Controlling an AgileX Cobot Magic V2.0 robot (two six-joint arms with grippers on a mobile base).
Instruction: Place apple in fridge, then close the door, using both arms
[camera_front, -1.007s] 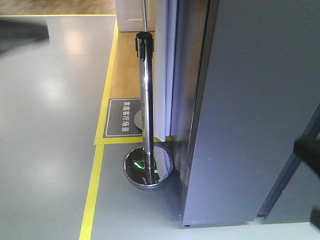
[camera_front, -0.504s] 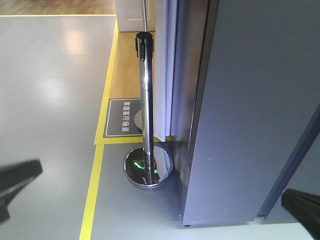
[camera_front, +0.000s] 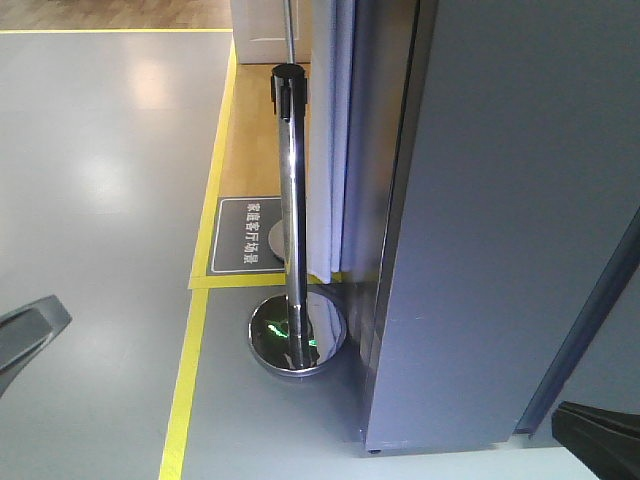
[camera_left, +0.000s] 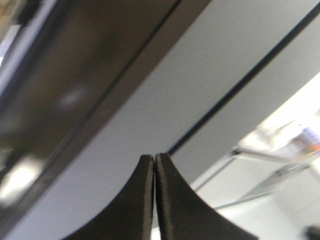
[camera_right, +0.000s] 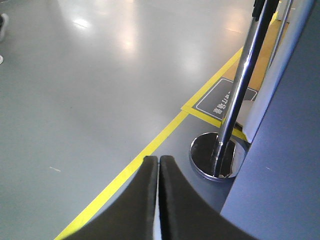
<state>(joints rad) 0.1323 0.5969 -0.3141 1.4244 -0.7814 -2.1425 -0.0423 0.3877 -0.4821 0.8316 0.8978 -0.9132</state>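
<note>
The apple is out of view. The fridge (camera_front: 500, 200) fills the right half of the front view as a tall dark grey block; none of its inside shows. In the left wrist view my left gripper (camera_left: 154, 157) is shut on nothing, its tips pointing at grey fridge panels (camera_left: 165, 95) split by dark seams; I cannot tell which panel is the door. My right gripper (camera_right: 158, 159) is also shut and empty, held above the grey floor beside the fridge's side (camera_right: 285, 165). A bit of the left arm (camera_front: 25, 335) and of the right arm (camera_front: 600, 440) show at the front view's lower corners.
A chrome stanchion post (camera_front: 290, 200) with a round mirrored base (camera_front: 297, 335) stands just left of the fridge. Yellow floor tape (camera_front: 185, 390) and a dark floor sign (camera_front: 250, 235) lie beside it. A white curtain (camera_front: 330, 140) hangs behind the post. Open grey floor (camera_front: 90, 200) spreads to the left.
Both arms have dropped toward the bottom of the front view: the left from the top left corner to the lower left edge, the right from the mid right edge to the bottom right corner.
</note>
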